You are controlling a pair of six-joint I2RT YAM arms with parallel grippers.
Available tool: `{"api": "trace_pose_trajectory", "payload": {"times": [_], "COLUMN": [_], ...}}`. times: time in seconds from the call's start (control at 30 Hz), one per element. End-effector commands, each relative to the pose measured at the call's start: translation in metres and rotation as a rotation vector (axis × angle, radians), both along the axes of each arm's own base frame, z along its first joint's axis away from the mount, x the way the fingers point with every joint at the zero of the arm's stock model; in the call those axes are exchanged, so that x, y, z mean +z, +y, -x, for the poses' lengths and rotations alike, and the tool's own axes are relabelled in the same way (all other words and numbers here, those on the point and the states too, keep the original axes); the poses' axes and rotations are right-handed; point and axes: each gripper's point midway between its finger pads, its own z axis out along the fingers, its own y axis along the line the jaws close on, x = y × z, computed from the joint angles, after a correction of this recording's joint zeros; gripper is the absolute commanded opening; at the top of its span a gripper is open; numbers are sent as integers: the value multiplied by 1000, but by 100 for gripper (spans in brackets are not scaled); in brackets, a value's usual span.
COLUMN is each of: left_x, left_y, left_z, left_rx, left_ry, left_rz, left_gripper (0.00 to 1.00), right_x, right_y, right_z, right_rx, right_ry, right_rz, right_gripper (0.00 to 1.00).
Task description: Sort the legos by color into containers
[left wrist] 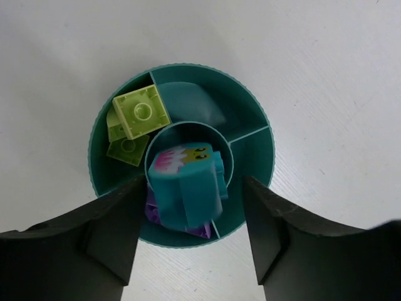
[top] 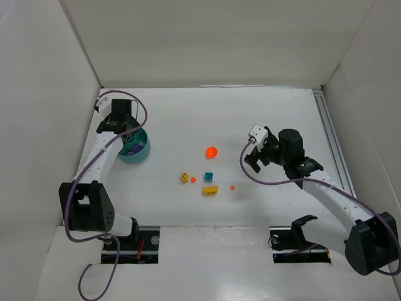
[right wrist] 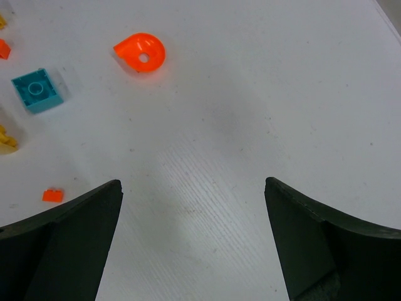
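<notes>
The round teal dish (top: 143, 152) stands at the left, and my left gripper (top: 129, 134) hangs open right above it. In the left wrist view the dish (left wrist: 254, 157) holds two lime green blocks (left wrist: 141, 113) in one wedge and a purple piece (left wrist: 152, 213) in the near wedge. A teal block with a printed face (left wrist: 188, 185) lies tilted over the central cup, between my open left gripper (left wrist: 194, 204) fingers, with a gap on its right side. My right gripper (top: 254, 162) is open and empty, right of the loose pieces: an orange round one (top: 212, 152), a teal block (top: 208, 176), a yellow block (top: 210, 190).
A small yellow piece (top: 185, 178) and two tiny orange pieces (top: 193, 180) (top: 232, 187) lie mid-table. The right wrist view shows my right gripper (right wrist: 193, 185) over bare table, the orange round piece (right wrist: 141, 52) and the teal block (right wrist: 37, 90) ahead. White walls enclose the table; a rail (top: 326, 125) runs along the right.
</notes>
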Motion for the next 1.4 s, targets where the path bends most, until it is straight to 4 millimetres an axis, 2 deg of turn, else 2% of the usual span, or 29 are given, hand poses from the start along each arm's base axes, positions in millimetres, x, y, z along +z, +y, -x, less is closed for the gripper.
{"api": "trace_pose_trajectory", "payload": {"times": [0.0, 0.07, 0.1, 0.27, 0.33, 0.43, 0.57, 0.6, 0.63, 0.67, 0.7, 0.73, 0.77, 0.8, 0.83, 0.9, 0.97, 1.0, 1.03, 1.17, 1.2, 1.27, 1.33, 1.37], "left_x": [19, 19, 26, 35, 52, 73, 81, 81, 83, 72, 63, 60, 53, 35, 27, 8, -1, -11, -20, -44, -43, -55, -64, -76], "left_y": [7, 5, 3, -4, -10, -33, -91, -123, -139, -160, -194, -211, -232, -245, -265, -285, -305, -309, -308, -328, -331, -331, -331, -325], "left_z": [-5, -5, -6, -7, -8, -7, -6, 2, 4, 7, 20, 26, 32, 40, 53, 63, 74, 80, 78, 97, 97, 98, 101, 102], "left_rx": [39, 31, 25, -10, -44, -111, -302, -390, -434, -494, -616, -674, -754, -818, -896, -966, -1048, -1070, -1063, -1113, -1115, -1086, -1071, -1052], "left_ry": [-47, -47, -66, -95, -157, -221, -251, -249, -260, -236, -215, -208, -206, -170, -159, -134, -121, -94, -71, -13, -16, 22, 56, 97], "left_rz": [-9, 0, 8, 35, 57, 53, 48, 59, 50, 44, 22, 12, 15, -8, -22, -15, 23, 28, 13, -12, -20, -31, -44, -63], "left_gripper": [62, 66, 68, 88, 91, 100, 100, 100, 100, 100, 98, 98, 98, 98, 98, 98, 95, 94, 94, 92, 89, 84, 82, 81], "right_x": [12, 12, 12, 15, 15, 13, 14, 11, 10, 5, -4, -5, -10, -15, -26, -38, -52, -50, -58, -55, -55, -51, -48, -49], "right_y": [5, 5, 5, 5, 5, 4, -4, -4, -7, -14, -22, -26, -40, -51, -61, -88, -109, -113, -121, -132, -132, -134, -136, -143], "right_z": [-3, -3, -3, -2, -2, 2, 4, 8, 6, 6, 8, 9, 8, 7, 14, 18, 28, 27, 31, 36, 39, 41, 43, 44], "right_rx": [24, 24, 24, 24, 20, 20, -24, -33, -57, -99, -139, -183, -259, -315, -377, -510, -598, -611, -637, -679, -679, -686, -694, -725], "right_ry": [-23, -23, -23, -32, -26, -27, -22, -3, 1, 14, 47, 67, 79, 101, 164, 213, 274, 267, 293, 274, 271, 259, 245, 249], "right_rz": [-26, -26, -26, -29, -35, -35, -50, -60, -59, -47, -35, -45, -25, -16, -5, 43, 76, 70, 80, 48, 46, 46, 44, 61], "right_gripper": [100, 100, 100, 100, 100, 100, 100, 100, 100, 100, 100, 100, 100, 100, 100, 100, 100, 100, 100, 100, 100, 100, 100, 100]}}
